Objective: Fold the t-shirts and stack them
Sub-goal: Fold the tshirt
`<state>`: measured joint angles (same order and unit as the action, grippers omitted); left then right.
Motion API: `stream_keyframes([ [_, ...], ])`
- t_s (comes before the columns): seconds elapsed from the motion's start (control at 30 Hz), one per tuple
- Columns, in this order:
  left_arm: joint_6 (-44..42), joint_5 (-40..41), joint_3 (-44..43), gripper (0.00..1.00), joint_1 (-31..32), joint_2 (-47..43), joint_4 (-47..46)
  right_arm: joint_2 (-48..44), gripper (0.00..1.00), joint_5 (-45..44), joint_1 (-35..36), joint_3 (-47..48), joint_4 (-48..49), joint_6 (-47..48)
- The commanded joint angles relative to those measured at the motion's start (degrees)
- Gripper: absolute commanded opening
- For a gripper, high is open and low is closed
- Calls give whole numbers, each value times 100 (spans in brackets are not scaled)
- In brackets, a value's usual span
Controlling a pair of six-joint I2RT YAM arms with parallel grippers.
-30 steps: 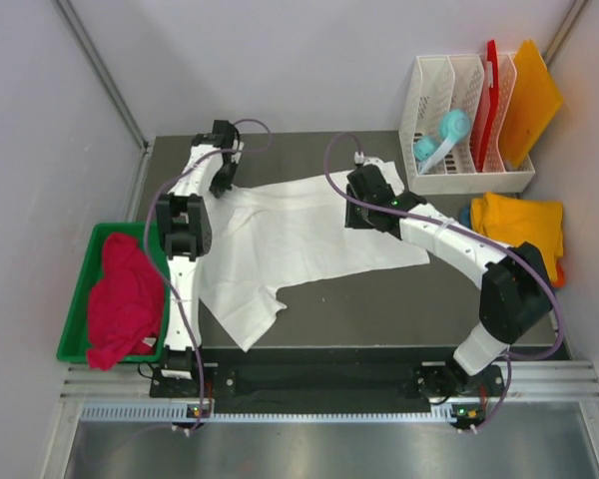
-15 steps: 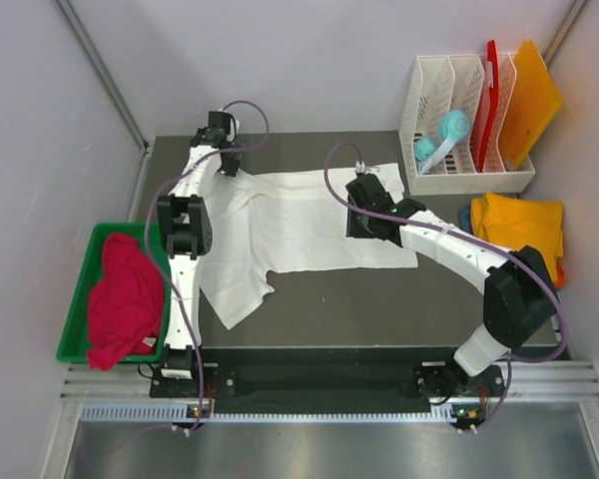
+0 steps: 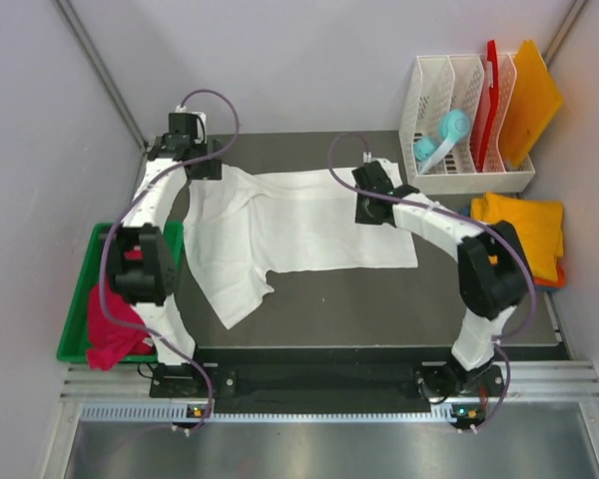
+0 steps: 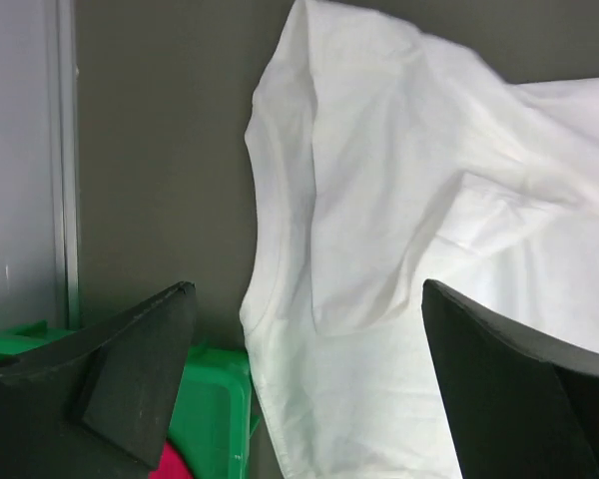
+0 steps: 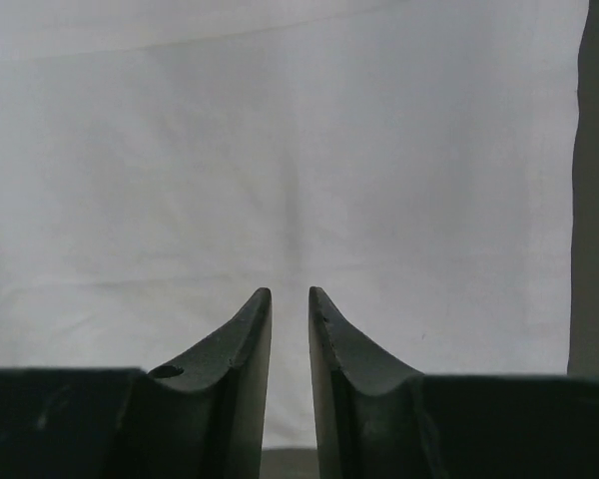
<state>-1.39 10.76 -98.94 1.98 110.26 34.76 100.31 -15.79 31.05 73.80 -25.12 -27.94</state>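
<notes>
The large white t-shirt [image 3: 299, 225] lies spread flat on the dark table, one sleeve pointing to the near left. My left gripper [image 3: 193, 165] hovers at its far left corner, wide open with nothing between the fingers; the left wrist view shows the white t-shirt [image 4: 399, 249] beneath the left gripper [image 4: 307, 289]. My right gripper [image 3: 367, 210] sits over the shirt's far right part. In its wrist view the right gripper [image 5: 290, 291] has jaws a narrow gap apart, and flat white cloth [image 5: 280, 150] shows through the gap. A crimson-pink t-shirt [image 3: 115, 324] lies in the green bin. Yellow-orange t-shirts [image 3: 524, 225] are stacked at the right.
The green bin [image 3: 80, 319] stands off the table's left edge, and its rim [image 4: 215, 399] shows under the left gripper. At the back right a white rack [image 3: 459, 172] holds a teal roll [image 3: 441, 135], a red board [image 3: 490, 90] and an orange board [image 3: 534, 95]. Walls close both sides.
My left gripper opened, let go of the white shirt and drew back to the far left. The shirt now lies pulled toward the back. The right jaws narrowed.
</notes>
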Motion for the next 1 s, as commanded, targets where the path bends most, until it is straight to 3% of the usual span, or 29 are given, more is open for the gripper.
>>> stream_keyframes([
  [0.0,192,-522,1217,99,39,-1076,-268,1015,21,287,-459,800,8,131],
  [0.1,-63,-514,1482,99,48,-1051,82,1517,17,366,-626,1153,-273,44],
  [0.23,-116,-663,1570,91,40,-647,777,1658,15,419,-749,1145,-388,-27],
  [0.8,-37,-540,2432,86,-31,-479,962,1114,15,164,-1074,-190,-643,-62],
  [0.97,-2,-557,2370,86,-127,-470,962,982,15,356,-1092,-59,-495,-27],
])
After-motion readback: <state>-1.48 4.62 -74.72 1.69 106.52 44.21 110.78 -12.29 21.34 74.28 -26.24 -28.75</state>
